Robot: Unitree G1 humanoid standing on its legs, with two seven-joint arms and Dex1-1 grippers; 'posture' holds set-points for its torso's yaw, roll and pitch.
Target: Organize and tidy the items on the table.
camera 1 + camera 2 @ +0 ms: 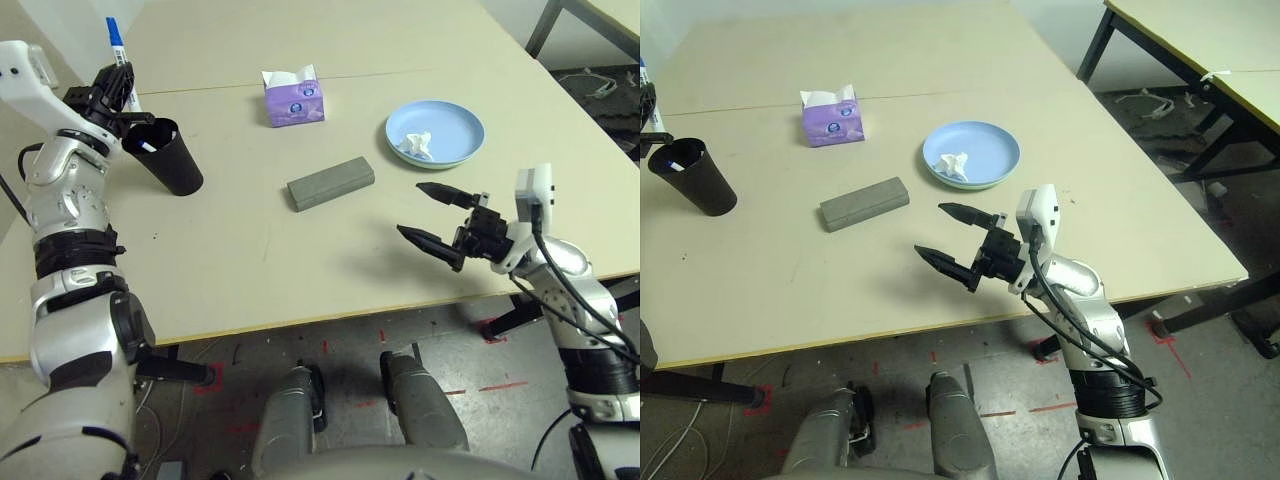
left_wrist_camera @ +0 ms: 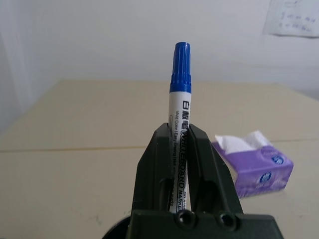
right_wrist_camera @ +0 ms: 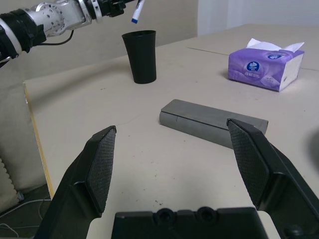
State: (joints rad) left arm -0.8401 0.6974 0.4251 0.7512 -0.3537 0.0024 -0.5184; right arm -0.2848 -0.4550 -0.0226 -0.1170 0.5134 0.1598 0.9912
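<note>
My left gripper (image 1: pixel 115 95) is shut on a white pen (image 2: pixel 180 114) with a blue cap, held upright just above the black cup (image 1: pixel 170 158) at the table's left. A second pen (image 1: pixel 147 147) stands inside the cup. The grey glasses case (image 1: pixel 330 183) lies at the middle of the table (image 1: pixel 240 260). A blue plate (image 1: pixel 460 115) at the right holds the crumpled white tissue (image 1: pixel 415 145). My right gripper (image 1: pixel 410 208) hovers open over the front right of the table, its fingers pointing towards the case, with nothing between them.
A purple tissue pack (image 1: pixel 294 97) stands behind the case. Another table (image 1: pixel 1220 40) on dark legs stands to the far right, with cables on the floor beneath it. The table's front edge runs just under my right gripper.
</note>
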